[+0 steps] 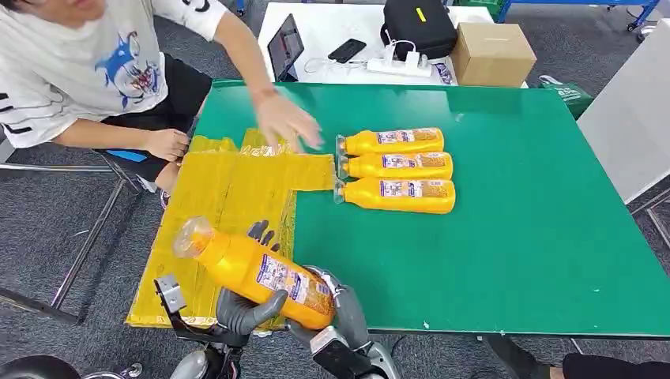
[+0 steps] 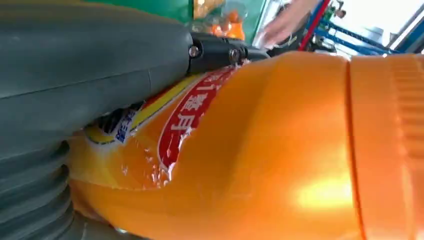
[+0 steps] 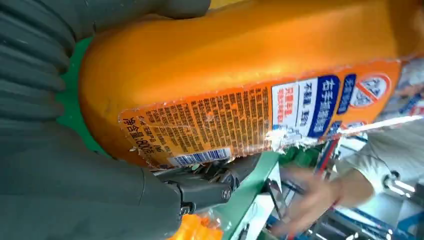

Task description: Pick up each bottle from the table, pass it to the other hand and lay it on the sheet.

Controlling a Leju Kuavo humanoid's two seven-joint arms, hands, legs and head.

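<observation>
Head view: both hands meet at the near edge of the green table [image 1: 506, 260], the right closed on one orange bottle [image 1: 257, 272], the left open around it. The left hand [image 1: 246, 309] reaches around it from beneath near its middle, thumb curled up over the label and dark fingers showing behind the bottle; the right hand [image 1: 341, 309] holds the base end. The bottle is lifted and tilted, its clear cap end pointing up and to the left, above the near part of the yellow sheet [image 1: 225, 197], which lies crumpled over the table's left side. Three more bottles [image 1: 400, 167] lie side by side on the bare green, touching one another, caps toward the sheet's edge. A person's hand [image 1: 286, 122] reaches over the far end of the sheet; the person sits at the table's far left corner. Behind stands a white table [image 1: 332, 31] with a cardboard box [image 1: 491, 54]. Left wrist view: the left hand [image 2: 90, 65] has its thick grey thumb and a dark finger open around the bottle [image 2: 260, 150], across the red-edged label. Right wrist view: the right hand [image 3: 165, 185] cups the bottle [image 3: 240, 55] at its rounded base, a dark finger lying under the printed label, with green table beneath and the person's blurred hand [image 3: 312, 200] beyond.
</observation>
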